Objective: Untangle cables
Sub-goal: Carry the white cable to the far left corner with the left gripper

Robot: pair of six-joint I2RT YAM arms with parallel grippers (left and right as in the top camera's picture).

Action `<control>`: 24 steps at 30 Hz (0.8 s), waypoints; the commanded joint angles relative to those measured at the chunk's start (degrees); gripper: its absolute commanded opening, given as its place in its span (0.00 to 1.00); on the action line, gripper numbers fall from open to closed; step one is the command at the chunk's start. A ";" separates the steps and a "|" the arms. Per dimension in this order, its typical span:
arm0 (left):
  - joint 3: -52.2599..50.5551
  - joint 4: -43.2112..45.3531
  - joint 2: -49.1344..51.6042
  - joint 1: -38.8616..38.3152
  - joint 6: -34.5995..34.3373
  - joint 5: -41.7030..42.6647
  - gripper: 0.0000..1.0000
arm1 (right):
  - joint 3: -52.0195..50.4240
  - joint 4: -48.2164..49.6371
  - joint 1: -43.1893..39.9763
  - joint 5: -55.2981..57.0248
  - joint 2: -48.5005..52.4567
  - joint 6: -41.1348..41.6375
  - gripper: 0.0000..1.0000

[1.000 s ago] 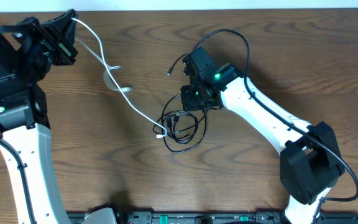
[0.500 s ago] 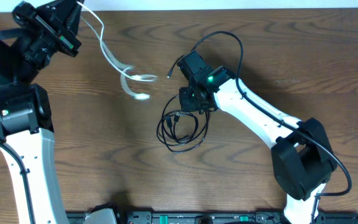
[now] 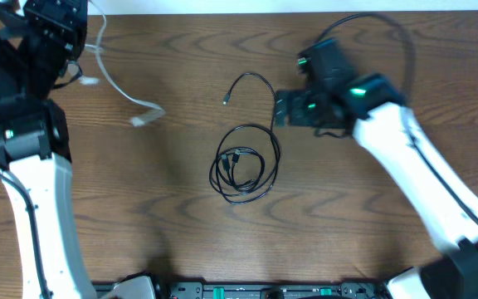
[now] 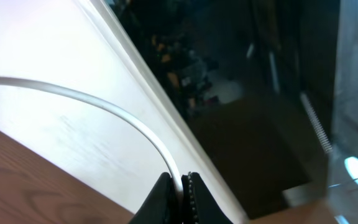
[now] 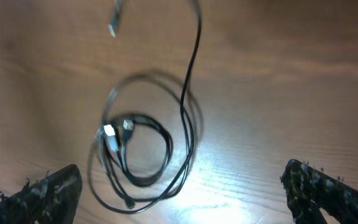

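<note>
1. As the left gripper [image 4: 178, 186] pinches fully closed on the white cable [image 4: 104, 102], the cord arcs out of its fingertips and off to the left in the wrist view.
2. Out from there, overhead, that white cable trails from the far-left corner down over the table [image 3: 139, 216], and its free plug end dangles in the air, well apart from the dark coil.
3. Over to the right gripper [image 5: 185, 190]: jaws spread wide, nothing between them, hovering above and to the right of the coil.
4. The black cables [image 3: 243, 162] sit mid-table in one looped bundle, two small plugs inside the ring and a single tail curving up to a plug beyond it.
5. Progress, by my reading: the white one is out, so one of three is free. The two black cords look wound together, so separating them is what remains.
6. Against a second ago: the right gripper was then shut down at the coil's top edge, and the white plug lay touching the coil's left side. Now the right arm has swung up and away and let go, the left arm has hauled further back, and the white end has been dragged clear.
</note>
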 commanded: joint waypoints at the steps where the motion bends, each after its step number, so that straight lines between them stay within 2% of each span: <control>1: 7.74 0.70 5.01 0.00 9.79 -1.51 0.07 | 0.09 -0.46 -1.55 0.48 -7.13 -0.83 0.99; 5: 14.49 1.01 10.54 -0.68 9.75 -12.98 0.07 | 0.09 -0.90 -1.55 0.48 -14.08 -0.83 0.99; 9: 15.02 7.17 14.80 -3.48 9.77 -25.16 0.08 | 0.09 -1.79 -1.16 0.50 -17.07 -0.83 0.99; 14: 14.99 15.21 21.44 -7.34 10.01 -31.63 0.07 | 0.09 -4.57 -0.70 0.50 -16.41 -0.79 0.99; 18: 14.99 18.69 27.08 -8.85 18.08 -37.79 0.07 | 0.07 -6.71 -0.68 0.52 -15.43 -0.81 0.99; 22: 14.99 20.41 33.22 -9.09 23.58 -38.32 0.07 | 0.07 -5.86 -0.68 0.81 -14.05 -0.81 0.99; 24: 14.99 21.38 37.59 -8.68 29.05 -42.66 0.08 | 0.07 -5.57 -0.70 1.01 -12.83 -0.81 0.99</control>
